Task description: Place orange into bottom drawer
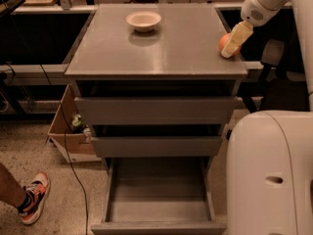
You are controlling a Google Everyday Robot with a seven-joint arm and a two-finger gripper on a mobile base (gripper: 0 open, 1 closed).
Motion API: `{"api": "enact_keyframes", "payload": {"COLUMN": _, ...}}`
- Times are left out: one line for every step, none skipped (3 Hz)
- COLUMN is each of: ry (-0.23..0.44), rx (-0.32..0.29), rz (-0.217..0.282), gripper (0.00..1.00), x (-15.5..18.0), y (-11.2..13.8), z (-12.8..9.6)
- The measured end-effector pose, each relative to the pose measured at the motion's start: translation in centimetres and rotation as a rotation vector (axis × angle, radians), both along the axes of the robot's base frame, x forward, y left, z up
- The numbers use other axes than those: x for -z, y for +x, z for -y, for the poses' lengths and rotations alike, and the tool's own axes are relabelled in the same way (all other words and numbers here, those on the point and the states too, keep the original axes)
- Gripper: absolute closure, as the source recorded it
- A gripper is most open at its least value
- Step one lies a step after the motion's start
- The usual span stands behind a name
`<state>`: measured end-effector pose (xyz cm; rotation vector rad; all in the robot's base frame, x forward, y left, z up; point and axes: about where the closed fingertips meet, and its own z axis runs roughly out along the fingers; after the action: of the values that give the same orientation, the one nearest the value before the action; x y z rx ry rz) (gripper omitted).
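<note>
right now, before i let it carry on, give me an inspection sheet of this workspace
surface: grey cabinet top, carrying the bowl and the orange
job's things: orange at the top's right edge, partly hidden by the gripper; bottom drawer pulled open, nothing seen in it
clutter: cream bowl near the back of the top, well apart from the orange
grippers: gripper open above the orange, reaching in from the right
cables: dark cable trailing over the floor left of the cabinet
surroundings: cardboard box on the floor at the left; a person's shoe lower left; robot's white arm lower right
</note>
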<state>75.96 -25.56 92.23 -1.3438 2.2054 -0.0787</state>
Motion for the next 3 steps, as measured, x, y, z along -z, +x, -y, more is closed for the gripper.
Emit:
{"api": "enact_keyframes", "payload": {"ry": 0.051, "rx": 0.019, "rz": 0.0, "gripper": 0.0, "x": 0.5, "y": 0.5, "z": -0.3}}
{"api": "enact_keyframes", "payload": {"ry": 0.111, "rx": 0.047, "rz": -0.006, "gripper": 0.0, "x": 1.1, "y": 0.9, "z": -0.4}}
{"api": "enact_keyframes", "payload": {"ry": 0.152, "rx": 0.071, "rz": -0.013, "gripper": 0.0, "x": 1.6, "y": 1.2, "z": -0.5}}
